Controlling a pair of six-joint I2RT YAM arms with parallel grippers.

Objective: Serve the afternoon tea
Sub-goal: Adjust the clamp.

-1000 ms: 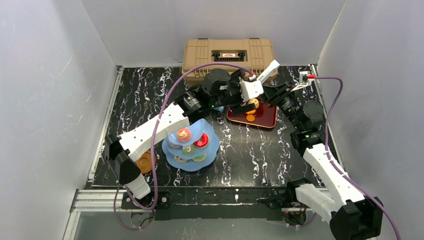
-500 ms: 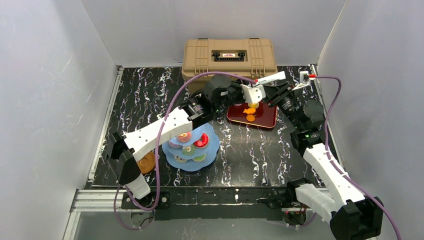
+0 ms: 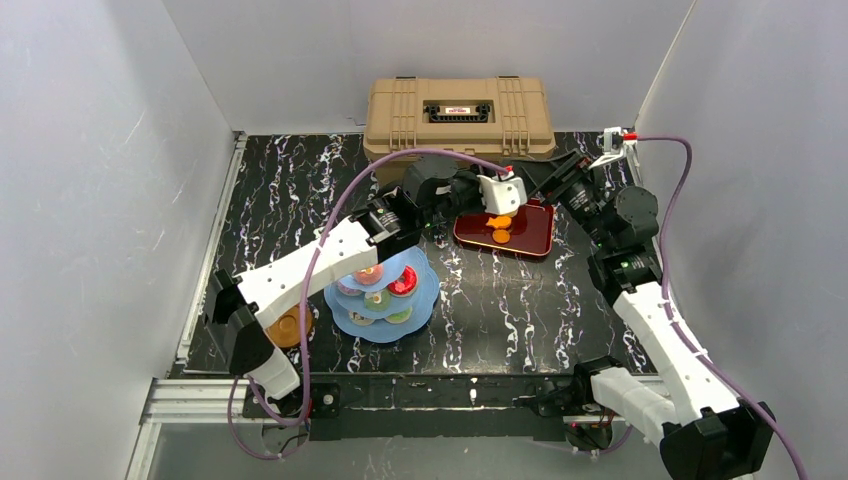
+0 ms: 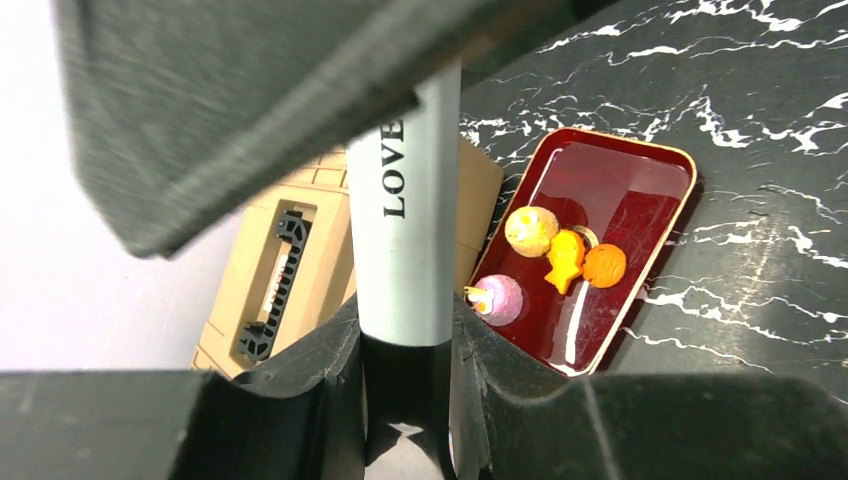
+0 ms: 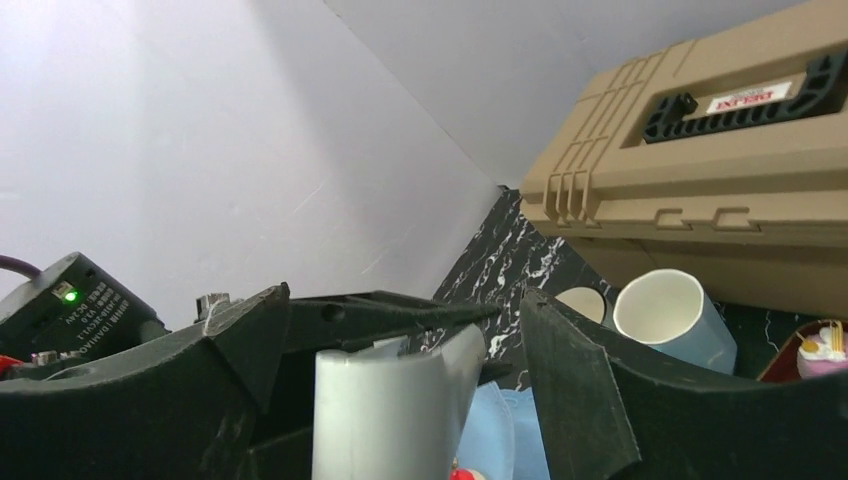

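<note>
Cake stand (image 3: 385, 290) partly filled, four treats (image 4: 553, 255) waiting on the red tray (image 3: 540, 228), mugs (image 5: 672, 318) unserved; left gripper (image 4: 405, 320) pinches the tongs (image 4: 403, 200), right gripper (image 5: 400, 325) stands spread open.

Bright, even light; glare on the tray (image 4: 640, 180); close fingers (image 4: 200, 120) blurred.

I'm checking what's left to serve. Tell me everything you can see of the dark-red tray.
The dark-red tray is a shallow, glossy, lacquered-looking rectangle with rounded corners and a thin raised rim. It lies flat on the black marbled table, near the tan toolbox. Four small toy treats sit clustered in it: a yellow ball, an orange fish, an orange disc and a pink cake.
</note>
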